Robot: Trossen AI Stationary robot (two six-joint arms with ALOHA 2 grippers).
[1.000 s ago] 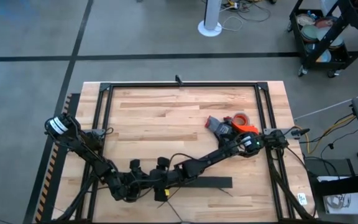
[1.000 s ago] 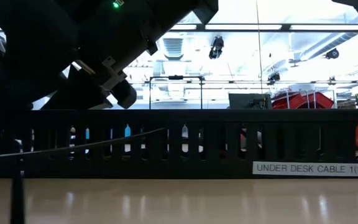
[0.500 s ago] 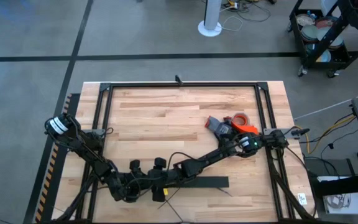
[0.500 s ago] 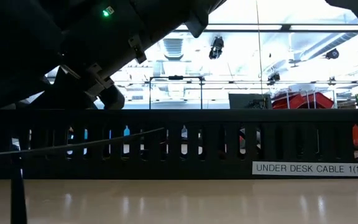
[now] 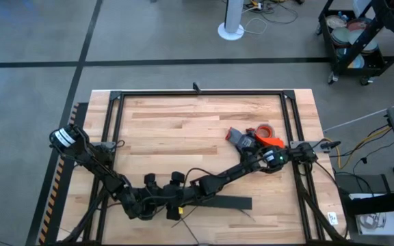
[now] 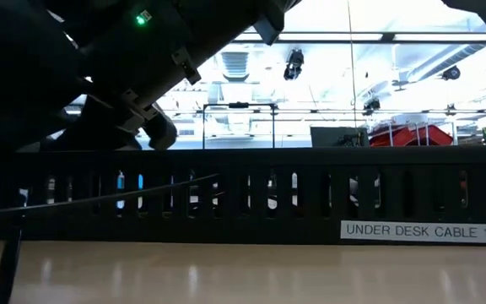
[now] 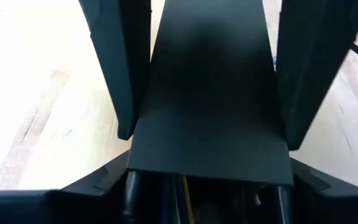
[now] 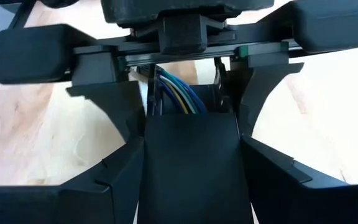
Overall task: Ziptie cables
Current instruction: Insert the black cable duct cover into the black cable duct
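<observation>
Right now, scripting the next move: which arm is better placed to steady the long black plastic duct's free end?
Probably right: the right gripper sits at the long black plastic duct nearer its free end; the left gripper lies beyond it.

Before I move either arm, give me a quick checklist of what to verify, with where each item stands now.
1. Left pincer on the cable duct: ok, its fingers press both sides of the duct.
2. Right pincer on the same duct: ok, it clamps the duct facing the left pincer.
3. Duct on the table: ok, it lies near the front edge.
4. Orange tape roll out of the way: ok, well apart from the duct.
5. Cables found: ok, coloured wires show at the right pincer, and a thin dark line crosses in front of the duct.
6. Zipties found: cannot tell.
</observation>
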